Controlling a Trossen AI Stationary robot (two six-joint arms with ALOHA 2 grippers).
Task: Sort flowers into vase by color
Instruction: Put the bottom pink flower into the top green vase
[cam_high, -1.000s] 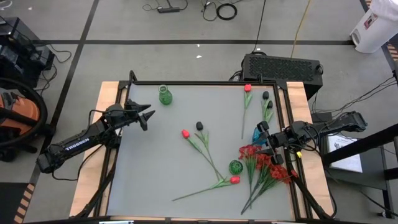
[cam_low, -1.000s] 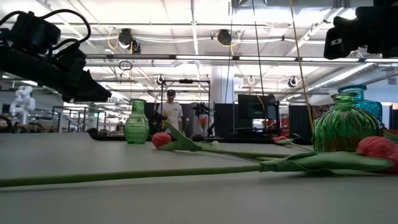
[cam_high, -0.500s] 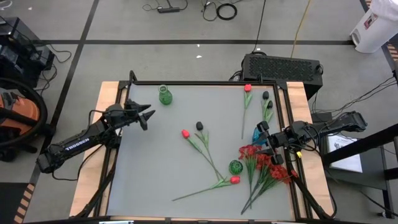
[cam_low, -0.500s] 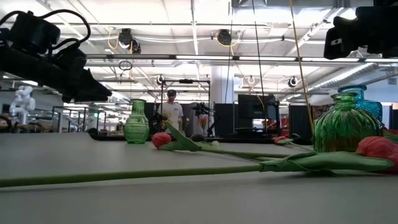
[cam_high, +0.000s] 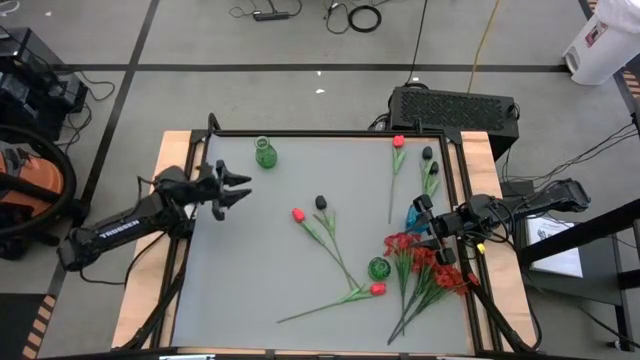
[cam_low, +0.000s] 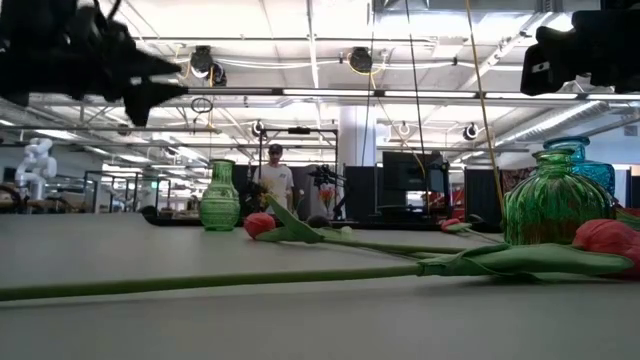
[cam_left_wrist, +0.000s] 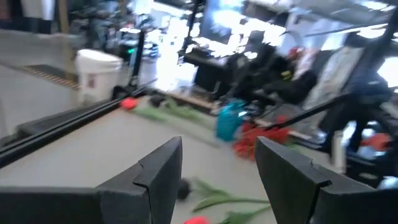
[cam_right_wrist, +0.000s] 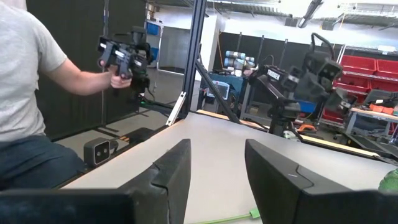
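Flowers flat, scattered, green-stemmed

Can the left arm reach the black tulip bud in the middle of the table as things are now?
Probably yes. The left tool hangs open above the table's left part, and the black tulip bud lies to its right with only bare table between them. Nothing blocks that path.

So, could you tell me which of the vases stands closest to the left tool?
The slim green vase at the table's far left corner; the round green vase and blue vase stand near the right tool.
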